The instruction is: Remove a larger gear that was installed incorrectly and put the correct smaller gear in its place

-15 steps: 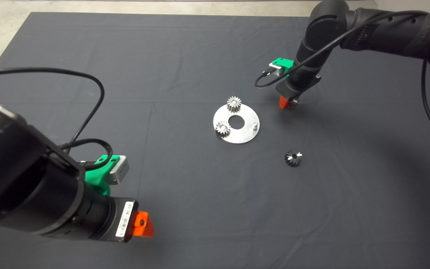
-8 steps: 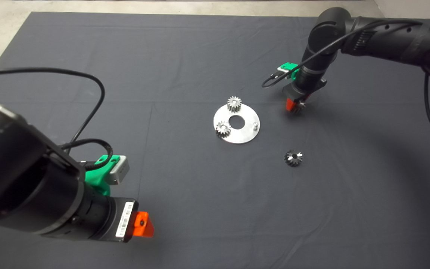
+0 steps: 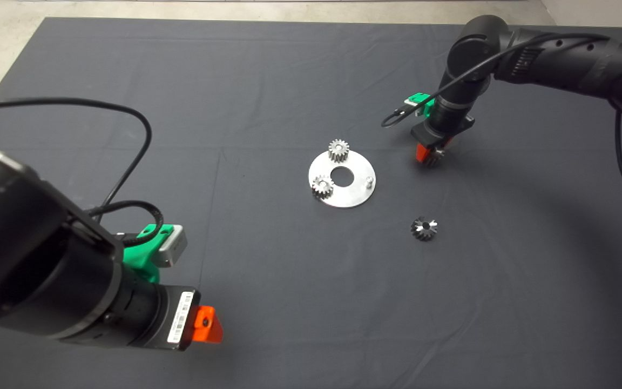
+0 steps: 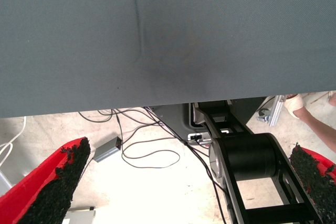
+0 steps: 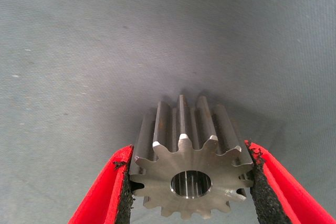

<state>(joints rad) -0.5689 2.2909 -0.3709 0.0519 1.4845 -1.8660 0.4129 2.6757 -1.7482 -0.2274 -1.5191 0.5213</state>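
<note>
My right gripper [image 3: 431,155] hangs low over the mat to the upper right of the round metal plate [image 3: 351,197]. It is shut on the larger gear [image 5: 184,140], a shiny silver gear gripped by its teeth between both pads, close above the cloth. In the head view only a bit of the larger gear [image 3: 436,154] shows beside the red finger. The smaller gear [image 3: 424,228] lies flat on the mat to the lower right of the plate, apart from it. My left gripper [image 3: 205,324] stays parked at the lower left, open [image 4: 194,182].
Two pale fine-toothed gears [image 3: 338,149] [image 3: 322,186] sit on the plate's far and left edges. A bare peg [image 3: 368,182] stands on its right side, and a hole is at its centre. The left wrist view shows the mat edge, floor cables and a person's leg [image 4: 315,121].
My right gripper has carried the larger gear a little further right and lower, away from the plate. The left arm, the plate and the smaller gear have not moved.
</note>
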